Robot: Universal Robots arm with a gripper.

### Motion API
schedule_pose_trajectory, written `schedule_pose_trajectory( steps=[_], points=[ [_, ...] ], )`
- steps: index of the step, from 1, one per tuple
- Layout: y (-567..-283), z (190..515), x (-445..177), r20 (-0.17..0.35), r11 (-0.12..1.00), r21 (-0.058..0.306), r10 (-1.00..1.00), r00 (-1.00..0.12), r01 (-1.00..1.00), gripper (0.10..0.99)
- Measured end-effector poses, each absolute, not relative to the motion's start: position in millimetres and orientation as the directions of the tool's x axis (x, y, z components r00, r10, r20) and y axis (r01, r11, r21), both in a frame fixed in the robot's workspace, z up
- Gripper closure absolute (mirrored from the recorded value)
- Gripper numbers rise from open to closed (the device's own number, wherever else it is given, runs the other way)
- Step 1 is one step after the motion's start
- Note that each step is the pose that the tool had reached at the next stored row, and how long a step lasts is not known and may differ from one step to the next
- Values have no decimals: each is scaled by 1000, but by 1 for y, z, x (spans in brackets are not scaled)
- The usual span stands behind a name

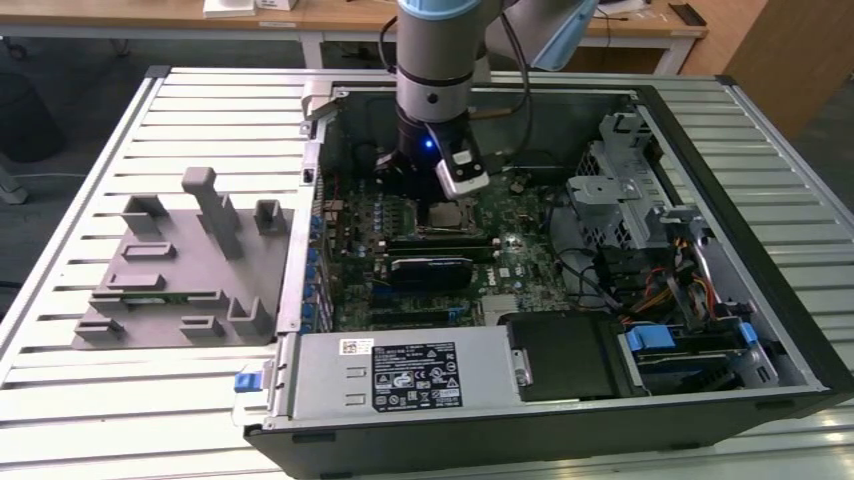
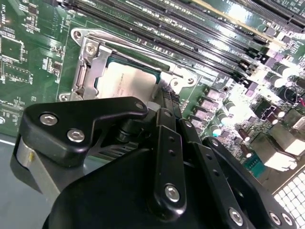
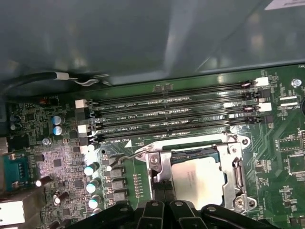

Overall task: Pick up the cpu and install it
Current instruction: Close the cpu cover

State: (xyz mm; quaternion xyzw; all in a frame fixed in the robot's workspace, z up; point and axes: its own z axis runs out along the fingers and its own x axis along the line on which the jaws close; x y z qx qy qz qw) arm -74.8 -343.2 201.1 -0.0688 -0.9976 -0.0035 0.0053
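In the exterior view, the cpu lies flat in the motherboard socket inside the open computer case, right beneath my tool. The case rests on a slatted metal worktop beside a grey fixture.

In the second wrist view, my tool is pressed together, holding nothing, with its tip at the edge of the cpu.

In the first wrist view, the cpu sits just beside my tool, near the memory slots.

Matt silver cpu, shiny metal socket frame, glossy green motherboard.
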Motion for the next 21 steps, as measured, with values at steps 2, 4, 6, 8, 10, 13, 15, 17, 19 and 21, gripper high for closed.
schedule_pose_trajectory(
  steps=[2, 4, 6, 8, 10, 13, 15, 17, 19, 21],
  points=[
    [-343, 201, -75, 11, 991, 6, 137, -990, 137, 980],
    [-343, 200, -75, 11, 991, 6, 137, -990, 137, 980],
    [-343, 200, -75, 11, 991, 6, 137, -990, 137, 980],
    [-343, 200, -75, 11, 990, 6, 137, -990, 138, 980],
    [-343, 200, -73, 11, 990, 6, 137, -990, 137, 980],
    [-343, 200, -70, 11, 990, 6, 137, -990, 137, 980],
    [-343, 200, -69, 11, 991, 6, 137, -990, 137, 980],
    [-343, 200, -68, 11, 991, 6, 137, -990, 137, 980],
    [-343, 200, -68, 11, 990, 6, 137, -990, 137, 980],
    [-343, 202, -68, 11, 990, 6, 137, -990, 137, 980]
  ],
)
